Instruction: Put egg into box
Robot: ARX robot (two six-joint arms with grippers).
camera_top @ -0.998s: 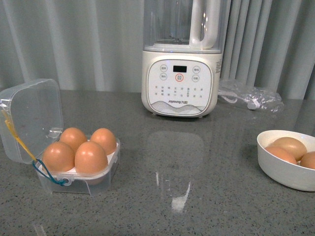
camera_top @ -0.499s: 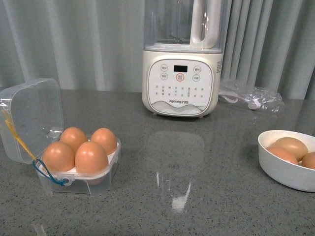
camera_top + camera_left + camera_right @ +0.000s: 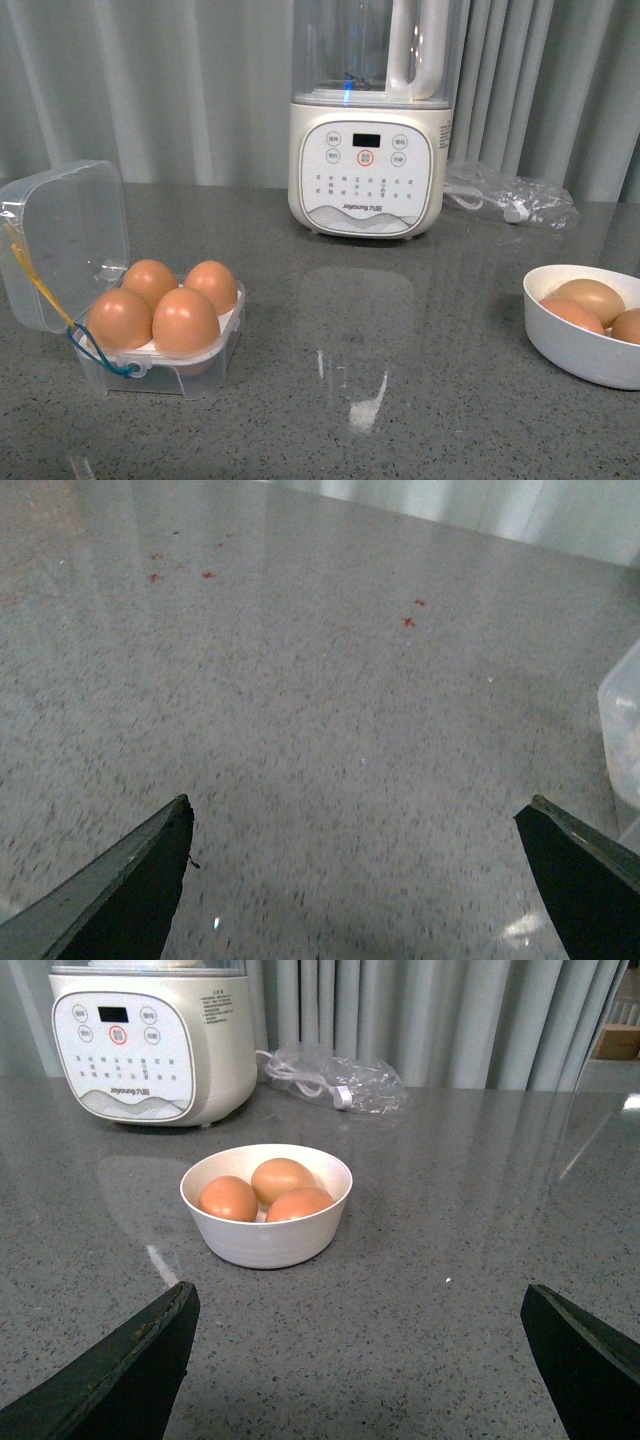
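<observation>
Nothing shifted on table versus a second ago.
Front: box [image 3: 175, 378] open, lid leaning back; egg [image 3: 185, 320] in each of four hollows, task's one indistinguishable.
Left wrist: left gripper [image 3: 359, 802] spread wide, empty, over bare countertop [image 3: 300, 680].
Right wrist: right gripper [image 3: 357, 1288] spread wide, empty, facing bowl [image 3: 265, 1245] holding three spare eggs [image 3: 280, 1178].

Clear plastic box [image 3: 170, 375] with four brown eggs [image 3: 185, 320] lies left on grey desk [image 3: 400, 330]. White bowl [image 3: 575, 355] lies right, cream blender [image 3: 365, 170] behind.
</observation>
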